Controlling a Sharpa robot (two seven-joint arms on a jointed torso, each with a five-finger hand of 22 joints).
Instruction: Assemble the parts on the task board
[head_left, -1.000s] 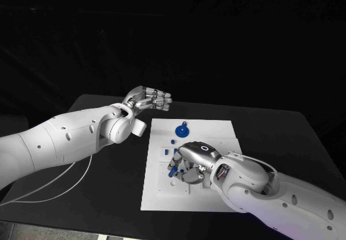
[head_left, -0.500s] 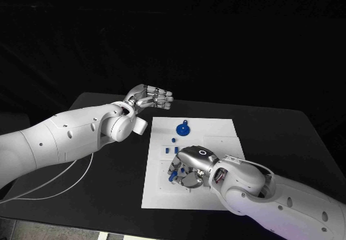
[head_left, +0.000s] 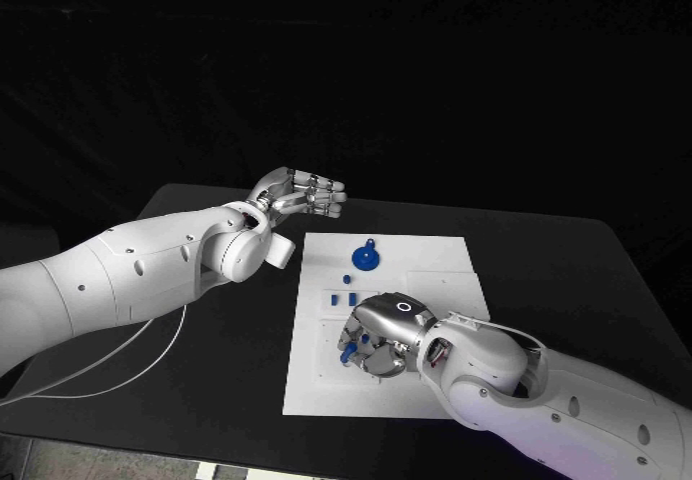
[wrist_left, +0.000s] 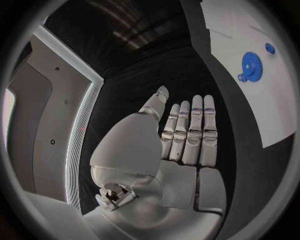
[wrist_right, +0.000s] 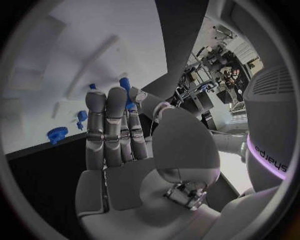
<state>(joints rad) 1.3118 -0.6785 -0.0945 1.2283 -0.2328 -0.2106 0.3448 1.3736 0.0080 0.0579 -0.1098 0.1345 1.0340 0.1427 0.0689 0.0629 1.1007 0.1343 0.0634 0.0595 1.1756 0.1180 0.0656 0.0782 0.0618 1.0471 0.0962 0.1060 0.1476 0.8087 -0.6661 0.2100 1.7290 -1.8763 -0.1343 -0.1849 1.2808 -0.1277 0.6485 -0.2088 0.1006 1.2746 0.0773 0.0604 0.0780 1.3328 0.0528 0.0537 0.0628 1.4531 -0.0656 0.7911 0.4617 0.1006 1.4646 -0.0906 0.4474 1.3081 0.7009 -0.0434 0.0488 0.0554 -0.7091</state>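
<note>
The white task board (head_left: 433, 255) lies in the middle of the black table. A round blue gear (head_left: 365, 261) with a small loop sits near its far edge; it also shows as the gear (wrist_left: 250, 66) and gear (wrist_right: 57, 134) in the wrist views. Two small blue pegs (head_left: 343, 299) stand mid-board. My right hand (head_left: 381, 335) hovers low over the board's near half and pinches a small blue part (wrist_right: 126, 92) between thumb and a finger; the same part (head_left: 346, 352) shows at its fingertips. My left hand (head_left: 300, 195) is raised beyond the board's far left corner, fingers straight, holding nothing.
The black table (head_left: 216, 330) stretches to both sides of the board. A white cable (head_left: 101, 375) loops across its left side under my left arm. My right forearm (head_left: 548, 400) covers the board's near right corner.
My right hand has slid a little toward the board's near edge, carrying the small blue part. My left hand has stayed in nearly the same place.
</note>
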